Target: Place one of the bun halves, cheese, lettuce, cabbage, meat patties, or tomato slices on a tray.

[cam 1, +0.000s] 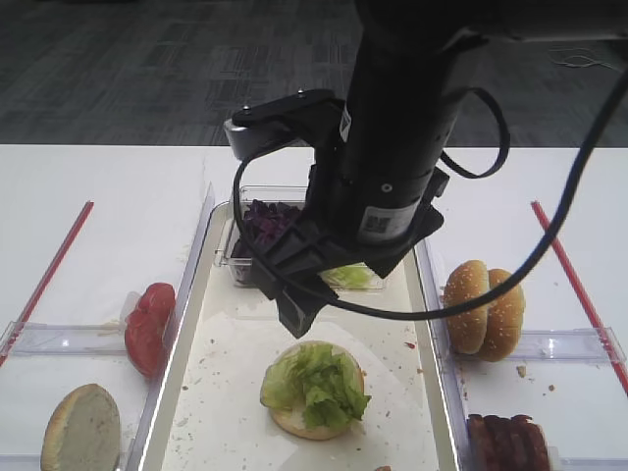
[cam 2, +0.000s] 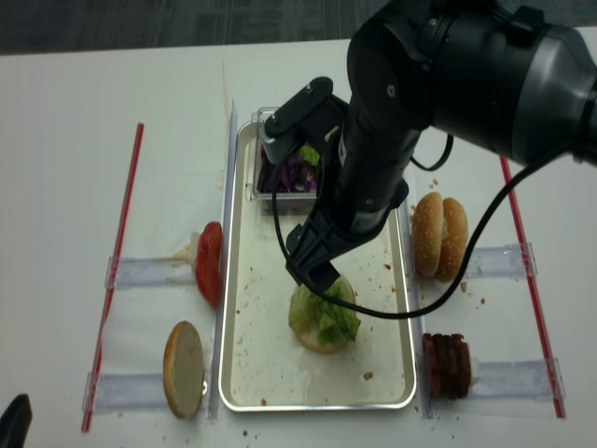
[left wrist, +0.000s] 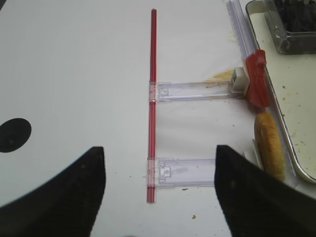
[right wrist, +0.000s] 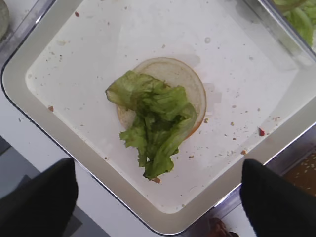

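Note:
A bun half (right wrist: 180,79) lies cut face up on the cream tray (right wrist: 74,54), with a clump of lettuce (right wrist: 155,123) resting on it. My right gripper (right wrist: 158,197) hangs just above them, open wide, nothing between its fingers. From the high view the same gripper (cam 1: 297,316) is over the lettuce (cam 1: 316,385) at the tray's (cam 1: 221,397) middle. My left gripper (left wrist: 160,192) is open over bare table left of the tray, holding nothing. Tomato slices (cam 1: 147,324) and another bun half (cam 1: 83,429) sit left of the tray; buns (cam 1: 483,307) and meat patties (cam 1: 505,444) sit right. No cheese shows.
A clear tub (cam 1: 235,263) at the tray's far end holds purple cabbage (cam 1: 267,221) and green leaves (cam 1: 351,278). Red strips (left wrist: 152,98) and clear plastic holders (left wrist: 190,90) lie on the white table on both sides. The right arm's cable (cam 1: 549,235) loops over the right side.

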Controlling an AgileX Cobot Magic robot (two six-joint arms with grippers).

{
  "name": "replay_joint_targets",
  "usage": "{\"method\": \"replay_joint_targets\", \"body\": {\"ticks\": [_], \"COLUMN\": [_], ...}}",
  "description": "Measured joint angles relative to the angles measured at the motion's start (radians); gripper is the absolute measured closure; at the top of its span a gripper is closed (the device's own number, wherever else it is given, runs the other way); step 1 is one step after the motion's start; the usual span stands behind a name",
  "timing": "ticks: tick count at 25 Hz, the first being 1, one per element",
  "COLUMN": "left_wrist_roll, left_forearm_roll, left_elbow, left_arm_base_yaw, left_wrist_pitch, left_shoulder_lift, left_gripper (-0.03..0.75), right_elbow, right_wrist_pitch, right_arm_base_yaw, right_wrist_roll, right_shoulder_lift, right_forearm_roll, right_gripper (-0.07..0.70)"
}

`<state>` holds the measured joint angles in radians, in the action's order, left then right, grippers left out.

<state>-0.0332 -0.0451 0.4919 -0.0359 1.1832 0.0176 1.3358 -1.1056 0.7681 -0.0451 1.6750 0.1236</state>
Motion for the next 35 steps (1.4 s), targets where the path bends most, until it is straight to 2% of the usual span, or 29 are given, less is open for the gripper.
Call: {"method": "replay_joint_targets", "body": {"ticks": [6, 10, 17, 29, 35], "left_wrist_roll": [0.000, 0.000, 0.000, 0.000, 0.000], "left_forearm_roll": [0.000, 0.000, 0.000, 0.000, 0.000], "left_elbow": [0.000, 0.000, 0.000, 0.000, 0.000], "left_arm_base_yaw": [0.000, 0.000, 0.000, 0.000, 0.000], "left_wrist_pitch": [0.000, 0.000, 0.000, 0.000, 0.000], "left_shoulder_lift": [0.000, 0.000, 0.000, 0.000, 0.000], "left_gripper": [0.246, 0.246, 0.246, 0.246, 0.246], "right_elbow": [0.000, 0.000, 0.000, 0.000, 0.000], "right_wrist_pitch": [-0.004, -0.004, -0.026, -0.028, -0.035], "right_arm_base_yaw": [0.000, -0.043, -0.233, -0.626, -0.730], "right_wrist_roll": [0.013, 0.015, -0.004, -0.009, 0.004], "right_shoulder_lift": [-0.002, -0.002, -0.002, -0.002, -0.004], "right_forearm_roll": [-0.027, -0.025, -0.027, -0.027, -0.027], "right_gripper": [-0.058, -0.058, -0.058, -0.058, -0.058]}}
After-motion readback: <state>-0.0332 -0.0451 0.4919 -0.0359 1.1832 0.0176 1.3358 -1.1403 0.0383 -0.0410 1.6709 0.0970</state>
